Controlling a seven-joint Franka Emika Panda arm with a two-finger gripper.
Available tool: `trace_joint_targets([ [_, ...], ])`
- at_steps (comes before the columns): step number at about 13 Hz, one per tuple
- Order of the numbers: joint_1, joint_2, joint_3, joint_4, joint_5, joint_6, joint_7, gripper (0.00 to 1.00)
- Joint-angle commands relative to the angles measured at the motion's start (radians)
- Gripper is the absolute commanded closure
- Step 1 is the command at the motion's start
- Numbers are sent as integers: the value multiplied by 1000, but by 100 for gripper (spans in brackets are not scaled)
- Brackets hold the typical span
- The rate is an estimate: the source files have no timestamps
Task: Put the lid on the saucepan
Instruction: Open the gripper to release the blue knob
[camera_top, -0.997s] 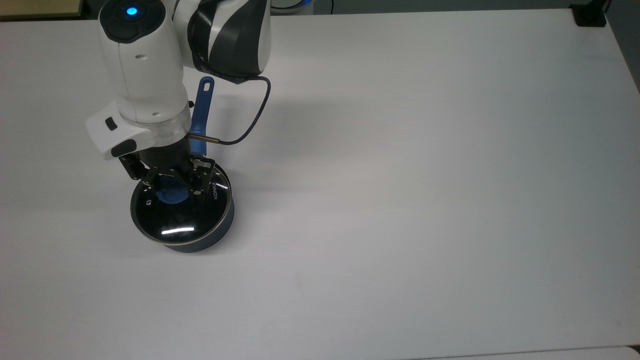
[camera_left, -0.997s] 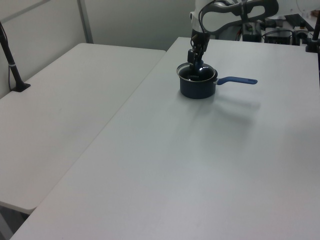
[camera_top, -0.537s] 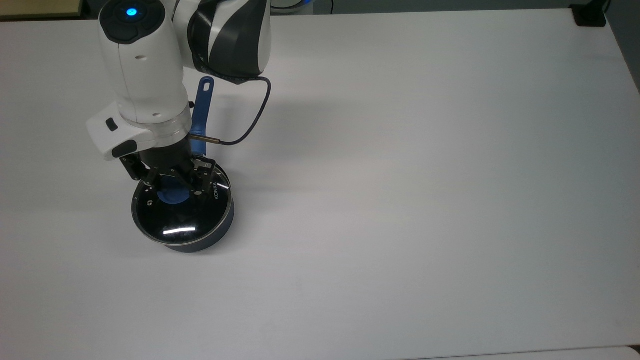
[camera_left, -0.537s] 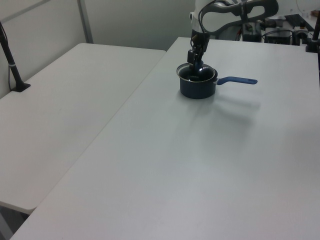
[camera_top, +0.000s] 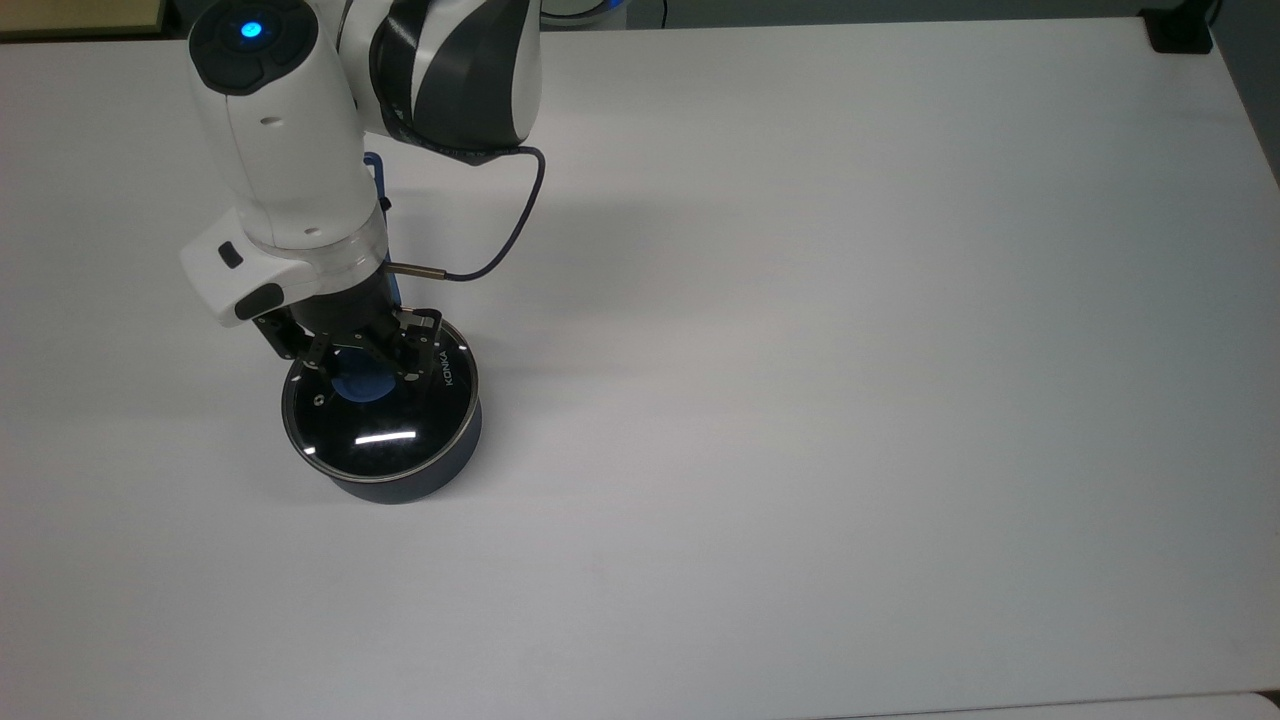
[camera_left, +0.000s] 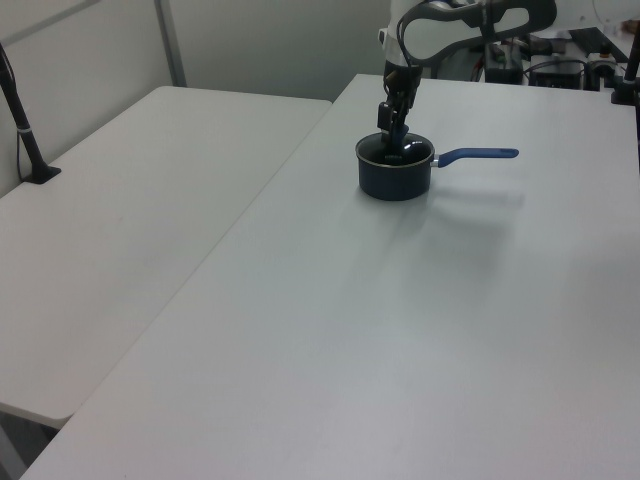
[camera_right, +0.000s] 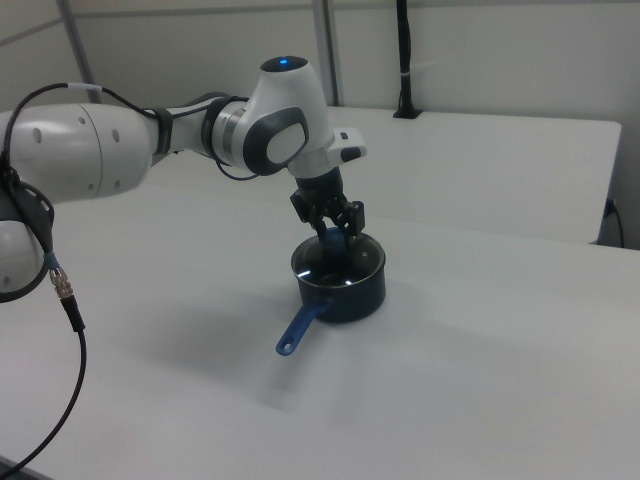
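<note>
The dark navy saucepan (camera_top: 425, 482) stands on the white table, toward the top view's left. The glass lid (camera_top: 385, 437) with its metal rim lies flat on the saucepan's rim. My gripper (camera_top: 365, 372) reaches straight down over it, fingers closed on either side of the lid's blue knob (camera_top: 362, 388). The arm covers most of the long blue handle; a sliver of the handle (camera_top: 374, 165) shows beside the wrist. In the left view the saucepan (camera_left: 395, 180) has its handle (camera_left: 480, 153) pointing right, with the gripper (camera_left: 392, 135) above. In the right view the gripper (camera_right: 338, 238) sits over the lid (camera_right: 335, 266).
The white table (camera_top: 800, 400) stretches wide to the top view's right. A dark cable (camera_top: 512, 235) loops off the wrist. A black clamp (camera_top: 1180, 35) sits at the far right corner. A second table (camera_left: 120, 220) with a black post (camera_left: 25, 130) adjoins at the left view's left.
The gripper has shifted a little toward the top view's right, and the saucepan with the lid slid along with it. The handle swung further behind the arm.
</note>
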Motion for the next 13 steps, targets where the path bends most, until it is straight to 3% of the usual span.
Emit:
trace_joint_targets([
  [1, -1, -2, -1, 6, 33, -37, -32, 68],
  [2, 1, -2, -1, 5, 32, -34, -32, 67],
  [3, 1, -2, -1, -4, 29, -27, -32, 51],
  [5, 1, 0, -2, -6, 29, -25, -30, 0],
  [10, 4, -21, -4, -1, 26, -40, -24, 0],
  [13, 19, -87, -4, -4, 0, -112, -13, 0],
])
